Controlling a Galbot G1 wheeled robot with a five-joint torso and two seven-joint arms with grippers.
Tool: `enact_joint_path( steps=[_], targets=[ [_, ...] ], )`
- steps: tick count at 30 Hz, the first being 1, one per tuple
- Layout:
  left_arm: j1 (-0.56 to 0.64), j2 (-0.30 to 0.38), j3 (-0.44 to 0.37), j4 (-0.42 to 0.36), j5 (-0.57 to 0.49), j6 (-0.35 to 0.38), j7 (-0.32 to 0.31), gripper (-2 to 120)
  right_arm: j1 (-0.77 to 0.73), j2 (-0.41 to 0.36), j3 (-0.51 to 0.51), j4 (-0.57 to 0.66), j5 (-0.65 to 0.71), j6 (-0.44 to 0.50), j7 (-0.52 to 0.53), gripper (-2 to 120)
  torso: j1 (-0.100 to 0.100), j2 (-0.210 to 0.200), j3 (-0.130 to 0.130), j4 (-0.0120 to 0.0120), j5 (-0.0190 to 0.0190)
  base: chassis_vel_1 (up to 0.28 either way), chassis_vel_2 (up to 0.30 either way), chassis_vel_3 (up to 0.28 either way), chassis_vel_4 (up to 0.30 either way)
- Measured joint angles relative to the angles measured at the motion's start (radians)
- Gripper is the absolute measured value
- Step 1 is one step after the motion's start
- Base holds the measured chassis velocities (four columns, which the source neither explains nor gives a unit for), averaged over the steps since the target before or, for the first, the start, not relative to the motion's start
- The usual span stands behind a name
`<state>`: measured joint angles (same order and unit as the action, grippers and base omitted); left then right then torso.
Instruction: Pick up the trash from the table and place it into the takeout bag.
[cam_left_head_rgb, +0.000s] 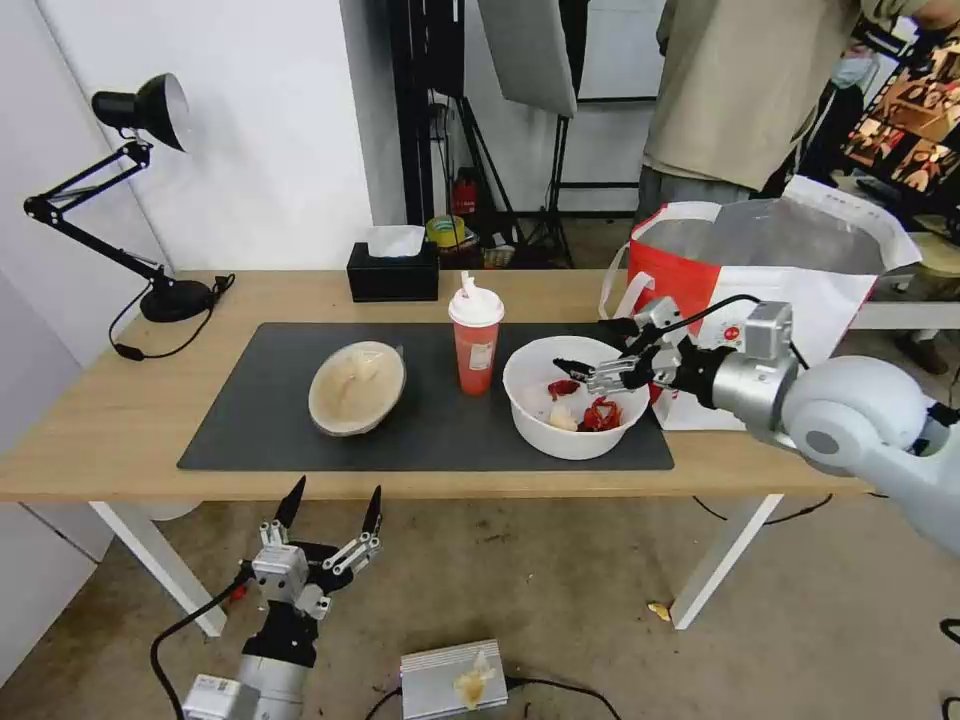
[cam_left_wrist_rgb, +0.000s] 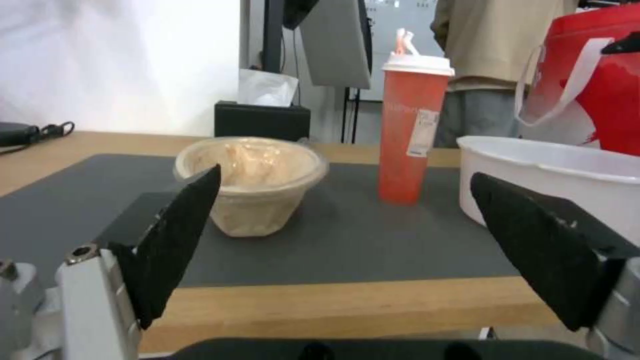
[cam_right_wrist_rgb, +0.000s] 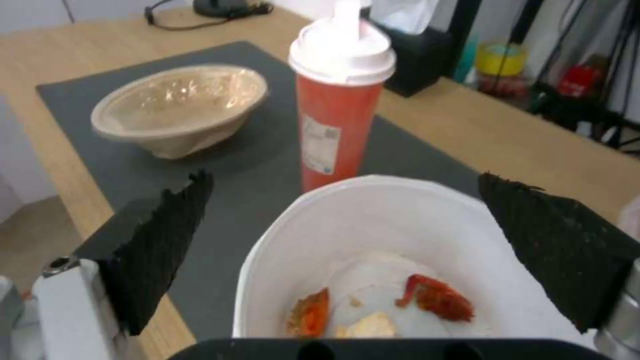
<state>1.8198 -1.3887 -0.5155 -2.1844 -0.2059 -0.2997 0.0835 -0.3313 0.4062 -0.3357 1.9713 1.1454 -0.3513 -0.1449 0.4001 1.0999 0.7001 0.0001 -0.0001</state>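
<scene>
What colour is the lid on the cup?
White, on the red cup; the lid shows best in the right wrist view.

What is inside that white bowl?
The white bowl holds red food scraps and pale bits. The open right gripper, hovering above its rim, hides part of the inside.

Even, bright indoor light; soft shadows under the bowls; wrist views slightly blurred, perhaps motion.
</scene>
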Motion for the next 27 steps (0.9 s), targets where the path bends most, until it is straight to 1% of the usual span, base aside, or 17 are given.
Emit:
enact_joint_path(
  steps=[3, 4, 5, 7, 8, 12, 22, 27],
  targets=[
    [-0.004, 0.003, -0.008, 0.011, -0.003, -0.004, 0.003, 100, 0.043, 0.015, -0.052, -0.016, 0.007, -0.022, -0.007, 100, 0.0, 0.0, 0.0, -0.0002, 0.0001, 0.0, 0.0, 0.0, 0.0],
    [-0.004, 0.003, -0.008, 0.011, -0.003, -0.004, 0.003, 100, 0.043, 0.015, -0.052, -0.016, 0.007, -0.022, -0.007, 100, 0.0, 0.0, 0.0, -0.0002, 0.0001, 0.0, 0.0, 0.0, 0.0],
    [-0.006, 0.003, -0.009, 0.016, -0.004, -0.004, 0.003, 100, 0.065, 0.023, -0.078, -0.022, 0.011, -0.029, -0.007, 100, 0.0, 0.0, 0.0, -0.0002, 0.0001, 0.0, 0.0, 0.0, 0.0],
    [-0.008, 0.002, -0.01, 0.024, -0.005, -0.004, 0.004, 100, 0.111, 0.043, -0.128, -0.035, 0.039, -0.049, -0.001, 100, 0.0, 0.0, 0.0, -0.0001, 0.0, 0.0, 0.0, 0.0, 0.0],
    [-0.008, 0.002, -0.01, 0.024, -0.005, -0.004, 0.004, 100, 0.111, 0.043, -0.128, -0.035, 0.039, -0.049, -0.001, 100, 0.0, 0.0, 0.0, -0.0001, 0.0, 0.0, 0.0, 0.0, 0.0],
    [-0.009, -0.006, -0.01, 0.032, 0.003, -0.005, 0.006, 100, 0.182, 0.082, -0.193, -0.058, 0.094, -0.1, 0.001, 100, 0.0, 0.0, 0.0, 0.0, 0.0, 0.0, 0.0, 0.0, 0.0],
    [-0.006, -0.019, -0.015, 0.054, 0.01, -0.025, 0.019, 100, 0.23, 0.114, -0.255, -0.078, 0.125, -0.164, -0.009, 100, 0.0, 0.0, 0.0, 0.0, 0.0, 0.0, 0.0, 0.0, 0.0],
    [-0.008, -0.022, -0.017, 0.062, 0.01, -0.03, 0.022, 100, 0.229, 0.117, -0.27, -0.079, 0.122, -0.175, 0.001, 100, 0.0, 0.0, 0.0, -0.0001, 0.0001, 0.0, 0.0, 0.0, 0.0]
  ],
)
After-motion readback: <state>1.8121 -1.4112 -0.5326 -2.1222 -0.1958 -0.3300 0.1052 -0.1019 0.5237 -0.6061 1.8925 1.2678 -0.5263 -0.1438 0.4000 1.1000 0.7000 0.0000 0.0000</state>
